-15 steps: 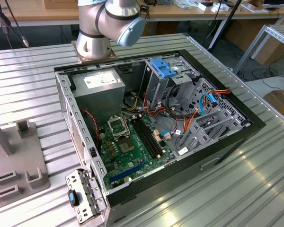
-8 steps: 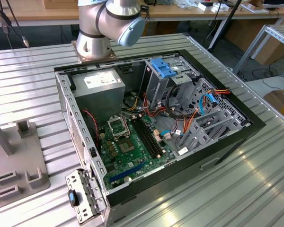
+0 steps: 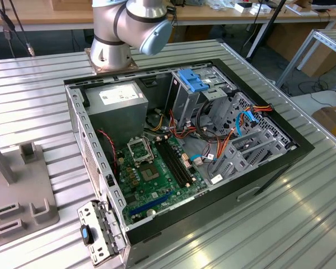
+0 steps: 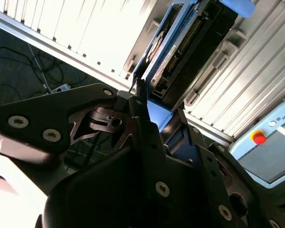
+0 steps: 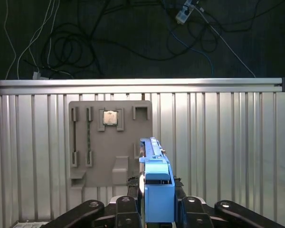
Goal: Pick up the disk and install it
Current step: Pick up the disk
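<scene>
The disk (image 5: 154, 154), a grey drive in a bright blue carrier, is seen edge-on in the first wrist view, high above the ribbed metal table. My gripper (image 5: 157, 186) is shut on it, with a black finger pressed against each side. In the second wrist view the disk (image 4: 180, 42) sticks out beyond the gripper (image 4: 154, 114), its connector edge and blue rail showing. The exterior view shows the arm's base and elbow (image 3: 129, 28) behind the open computer case (image 3: 78, 123).
Inside the case an upright grey drive bay (image 3: 185, 106) carries a blue latch piece (image 3: 193, 81); cables, motherboard (image 3: 157, 174) and power supply (image 3: 115, 106) surround it. A grey fixture plate (image 5: 109, 156) holding a chip (image 5: 109, 118) lies below the disk. A hinged metal bracket (image 3: 101, 230) is swung open at the case's rear edge.
</scene>
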You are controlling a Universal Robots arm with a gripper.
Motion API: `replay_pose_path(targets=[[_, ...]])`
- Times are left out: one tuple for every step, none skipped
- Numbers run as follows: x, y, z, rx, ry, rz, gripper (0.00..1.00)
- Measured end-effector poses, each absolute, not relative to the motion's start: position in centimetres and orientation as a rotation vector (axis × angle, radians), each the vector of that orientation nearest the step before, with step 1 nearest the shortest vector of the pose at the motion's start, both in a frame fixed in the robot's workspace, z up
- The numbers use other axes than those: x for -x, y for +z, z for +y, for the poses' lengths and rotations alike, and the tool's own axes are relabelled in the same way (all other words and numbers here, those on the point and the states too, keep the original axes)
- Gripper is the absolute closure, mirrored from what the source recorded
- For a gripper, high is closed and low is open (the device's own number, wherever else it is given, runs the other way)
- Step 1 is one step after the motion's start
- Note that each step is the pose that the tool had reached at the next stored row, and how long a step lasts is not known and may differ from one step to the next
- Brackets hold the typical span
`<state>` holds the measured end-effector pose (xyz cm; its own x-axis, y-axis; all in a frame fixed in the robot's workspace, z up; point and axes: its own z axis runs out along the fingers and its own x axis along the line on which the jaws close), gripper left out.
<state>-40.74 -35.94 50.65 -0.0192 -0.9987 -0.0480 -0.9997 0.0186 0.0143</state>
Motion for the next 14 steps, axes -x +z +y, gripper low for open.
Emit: replay_pose_path(targets=[[39.9, 50.6, -35.9, 2.183, 0.068, 2.225, 0.63], [39.3, 50.6, -35.9, 2.183, 0.068, 2.225, 0.63], [38.8, 50.6, -35.9, 2.183, 0.068, 2.225, 0.63], [38.5, 50.6, -35.9, 2.183, 0.068, 2.224, 0.63], [38.5, 50.6, -35.9, 2.183, 0.068, 2.225, 0.63], [38.5, 50.7, -35.9, 2.183, 0.068, 2.225, 0.63], [38.5, 50.8, -35.9, 2.183, 0.068, 2.225, 0.63], [38.5, 50.9, -35.9, 2.183, 0.068, 2.225, 0.63], [38.5, 51.0, -35.9, 2.183, 0.068, 2.225, 0.63], [38.5, 51.2, -35.9, 2.183, 0.068, 2.225, 0.63], [38.5, 51.3, -35.9, 2.183, 0.068, 2.225, 0.63], [38.5, 51.3, -35.9, 2.183, 0.068, 2.225, 0.63], [38.5, 51.3, -35.9, 2.183, 0.068, 2.225, 0.63], [38.3, 51.3, -35.9, 2.183, 0.068, 2.224, 0.63]])
